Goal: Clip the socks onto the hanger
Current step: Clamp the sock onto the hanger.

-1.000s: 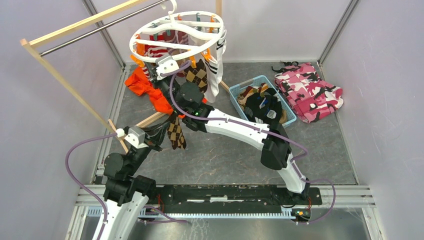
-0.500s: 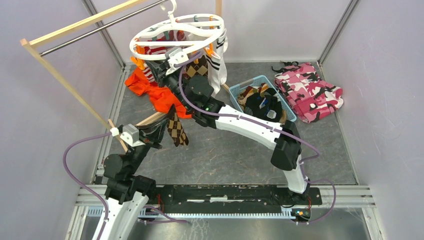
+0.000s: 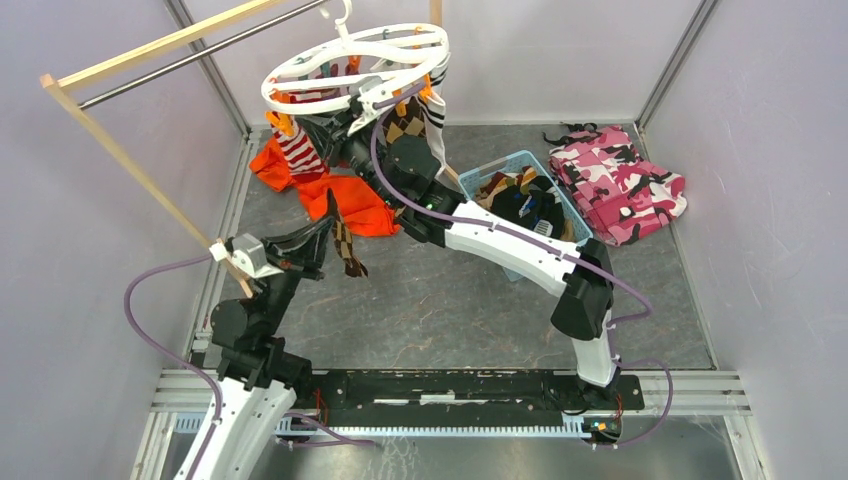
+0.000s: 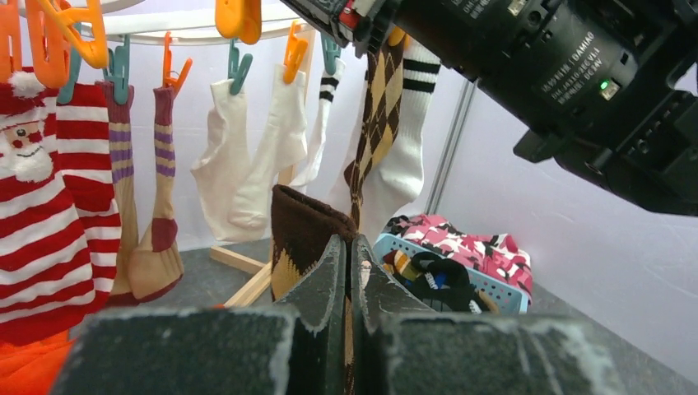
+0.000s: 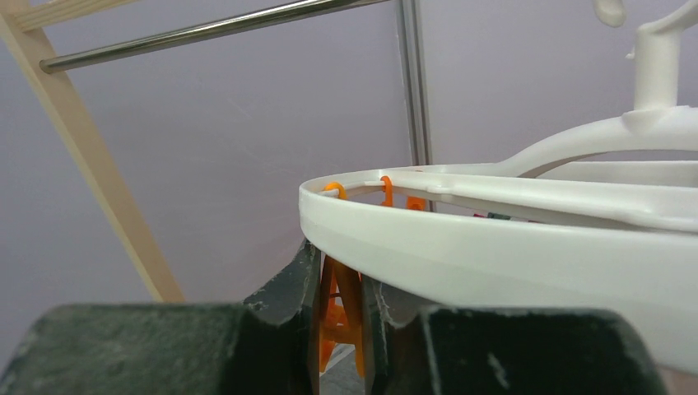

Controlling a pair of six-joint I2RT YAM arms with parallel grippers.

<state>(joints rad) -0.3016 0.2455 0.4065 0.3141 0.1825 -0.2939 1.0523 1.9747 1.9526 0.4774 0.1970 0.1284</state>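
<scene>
The white round hanger [image 3: 300,70] hangs at the back left with several socks clipped on: a red-and-white striped one [image 3: 300,150], a brown argyle one [image 3: 400,125] and a white one with black stripes [image 3: 437,120]. My left gripper [image 3: 325,235] is shut on a loose brown argyle sock [image 3: 346,250], held above the floor in front of the hanger; the left wrist view shows the pads [image 4: 333,271] pinching its cuff [image 4: 300,230]. My right gripper [image 5: 339,271] is up under the ring [image 5: 494,247], shut on an orange clip [image 5: 339,309].
A blue basket [image 3: 490,170] with more socks stands right of the hanger. Pink camouflage cloth [image 3: 620,185] lies at the back right. An orange garment [image 3: 340,200] lies under the hanger. The wooden rack [image 3: 130,170] with its metal bar [image 3: 200,55] stands along the left.
My right arm has turned a little under the hanger, which has barely moved. My left gripper has moved slightly up, carrying the argyle sock.
</scene>
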